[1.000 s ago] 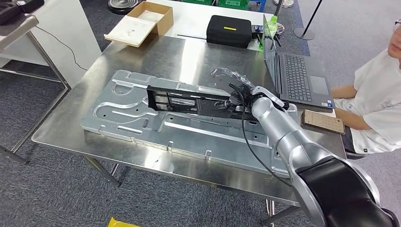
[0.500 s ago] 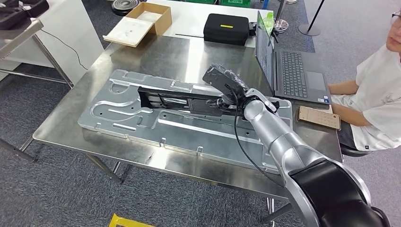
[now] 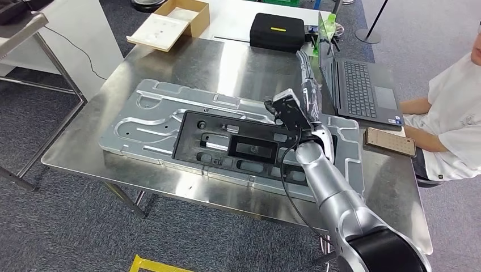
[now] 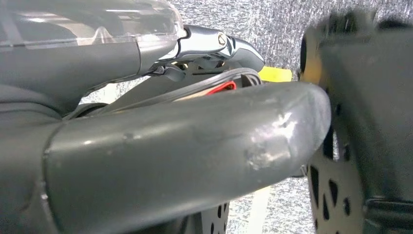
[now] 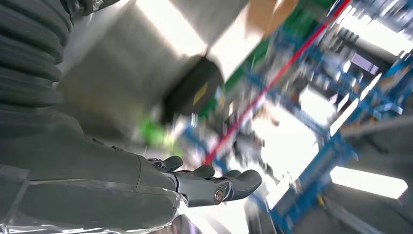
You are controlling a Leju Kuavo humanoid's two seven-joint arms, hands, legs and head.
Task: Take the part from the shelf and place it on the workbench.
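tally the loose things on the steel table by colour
black: 1, the flat part
silver: 1, the stamped metal panel
grey: 1, the laptop
tan: 1, the phone
total: 4

The right hand is raised above the table with its fingers extended, holding nothing.

Left hand [image 4: 160, 161] close up, thick grey thumb foremost; grey carpet [image 4: 272, 34] behind.

part [image 3: 238, 148] on plate [image 3: 164, 107]; plate on workbench [image 3: 85, 153] | laptop [image 3: 354, 88] behind, seemingly right
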